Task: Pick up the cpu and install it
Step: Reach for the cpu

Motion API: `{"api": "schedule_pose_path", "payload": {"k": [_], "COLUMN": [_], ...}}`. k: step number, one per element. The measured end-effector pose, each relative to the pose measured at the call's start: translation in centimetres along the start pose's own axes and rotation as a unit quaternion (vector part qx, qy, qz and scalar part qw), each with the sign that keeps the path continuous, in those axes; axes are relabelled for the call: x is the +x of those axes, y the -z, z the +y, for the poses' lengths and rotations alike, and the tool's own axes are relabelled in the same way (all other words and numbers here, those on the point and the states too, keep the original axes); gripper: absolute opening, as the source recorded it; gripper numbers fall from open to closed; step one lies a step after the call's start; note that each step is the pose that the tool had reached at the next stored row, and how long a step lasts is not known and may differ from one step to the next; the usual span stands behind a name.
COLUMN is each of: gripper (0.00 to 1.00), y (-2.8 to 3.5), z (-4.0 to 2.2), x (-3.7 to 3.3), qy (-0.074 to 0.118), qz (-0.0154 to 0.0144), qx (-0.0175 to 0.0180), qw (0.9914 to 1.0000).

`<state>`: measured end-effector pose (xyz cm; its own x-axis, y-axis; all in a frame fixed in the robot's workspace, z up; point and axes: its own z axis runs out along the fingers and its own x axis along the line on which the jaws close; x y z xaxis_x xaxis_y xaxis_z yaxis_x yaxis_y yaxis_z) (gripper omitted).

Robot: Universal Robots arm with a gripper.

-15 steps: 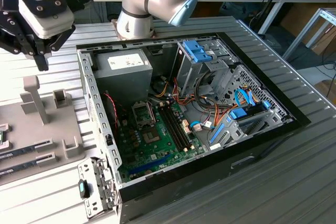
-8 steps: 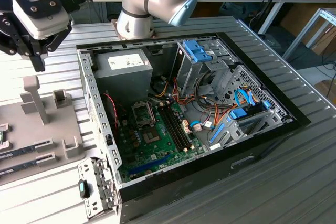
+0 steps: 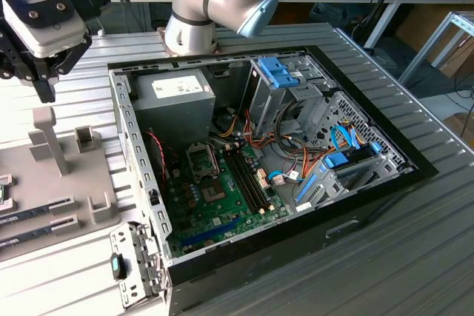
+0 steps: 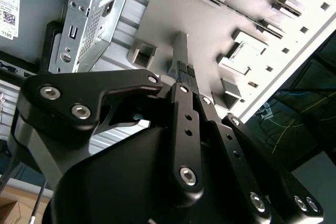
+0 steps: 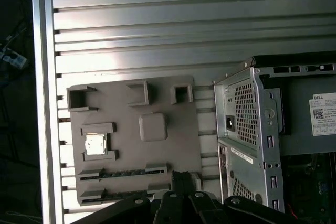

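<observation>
Pick-up looks barely begun: the gripper point(image 5: 184, 178) hovers over the grey fixture plate point(image 5: 178, 135), jaws pressed together and empty. The cpu point(image 5: 95, 144) lies in its pocket on that plate, well apart. Grasping it likely calls for opening the jaws and centring above it.

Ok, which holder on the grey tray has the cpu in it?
The framed holder beside the plain raised square; the silver cpu lies in it.

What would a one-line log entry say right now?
gripper: shut, empty, over grey tray | cpu: lying in tray pocket | computer case: open
</observation>
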<state>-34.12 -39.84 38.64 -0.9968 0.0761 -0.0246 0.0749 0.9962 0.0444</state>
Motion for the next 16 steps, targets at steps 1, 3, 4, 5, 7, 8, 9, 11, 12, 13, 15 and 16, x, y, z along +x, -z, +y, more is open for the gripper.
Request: {"api": "schedule_pose_path", "payload": {"k": [1, 3, 4, 5, 7, 8, 9, 11, 12, 13, 15, 16], "gripper": [0.11, 0.11, 0.11, 0.11, 0.11, 0.11, 0.11, 0.11, 0.11, 0.11, 0.11, 0.11], "y": [-0.09, -0.25, -0.36, -0.44, -0.6, -0.67, -0.75, -0.92, -0.99, -1.06, -1.23, -1.35], "z": [0.0, -0.02, -0.02, -0.03, -0.04, -0.05, -0.05, -0.06, -0.07, -0.07, -0.09, -0.09], "x": [0.05, 0.11, 0.15, 0.18, 0.24, 0.26, 0.29, 0.34, 0.37, 0.39, 0.45, 0.48], "qy": [0.0, 0.0, 0.0, 0.0, 0.0, 0.0, 0.0, 0.0, 0.0, 0.0, 0.0, 0.0], "qz": [0.0, 0.0, 0.0, 0.0, 0.0, 0.0, 0.0, 0.0, 0.0, 0.0, 0.0001, 0.0], "qx": [0.0, 0.0, 0.0, 0.0, 0.0, 0.0, 0.0, 0.0, 0.0, 0.0, 0.0001, 0.0], "qw": [1.0, 1.0, 1.0, 1.0, 1.0, 1.0, 1.0, 1.0, 1.0, 1.0, 1.0, 1.0]}}
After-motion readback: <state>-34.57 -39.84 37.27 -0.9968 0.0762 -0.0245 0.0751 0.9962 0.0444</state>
